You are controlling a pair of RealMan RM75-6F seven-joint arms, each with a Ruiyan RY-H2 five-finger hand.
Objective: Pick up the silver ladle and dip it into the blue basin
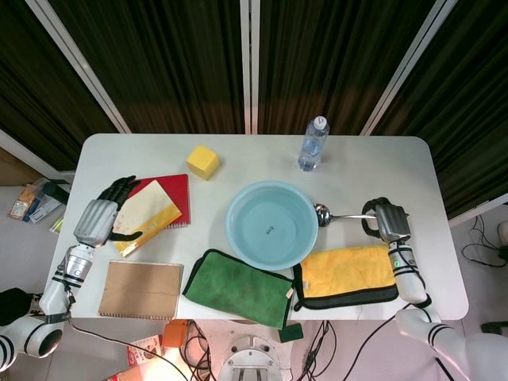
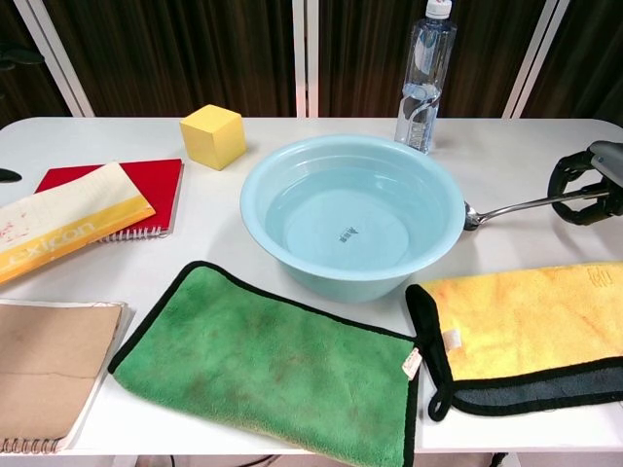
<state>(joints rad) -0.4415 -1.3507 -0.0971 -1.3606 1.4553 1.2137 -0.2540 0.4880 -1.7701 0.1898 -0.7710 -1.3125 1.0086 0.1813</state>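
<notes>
I have the silver ladle (image 1: pixel 343 215) clamped in my right hand (image 1: pixel 386 221), fingers curled around the far end of its handle. The handle runs nearly level from that hand straight toward the blue basin (image 1: pixel 271 224), so the long axis points at the basin, bowl end leading. In the chest view the ladle (image 2: pixel 526 206) rises slightly toward the hand (image 2: pixel 587 179), and its bowl sits just at the basin's (image 2: pixel 352 216) right rim, close against the outside wall; I cannot tell whether it touches. The bowl looks not yet over the rim, so by my reading the grasp is done and the dip remains: I would need to lift a little, carry the bowl end over the rim toward the basin's middle, then tip it down.

My left hand (image 1: pixel 101 216) is well away on the far side of the basin, fingers apart and holding nothing, held above the table by the red notebook (image 1: pixel 176 191) and the yellow-and-cream cloth (image 1: pixel 147 212). It has no part in this; the right hand is the near one.

Near the basin on the white table (image 1: pixel 381 155): a yellow towel (image 1: pixel 349 274) just below the ladle, a green towel (image 1: pixel 238 287) in front of the basin, a water bottle (image 1: pixel 313 144) behind it, and a yellow cube (image 1: pixel 202 161) behind and to the left. A brown notebook (image 1: pixel 141 289) sits left of the green towel. Dark curtains close off the room behind the table.
</notes>
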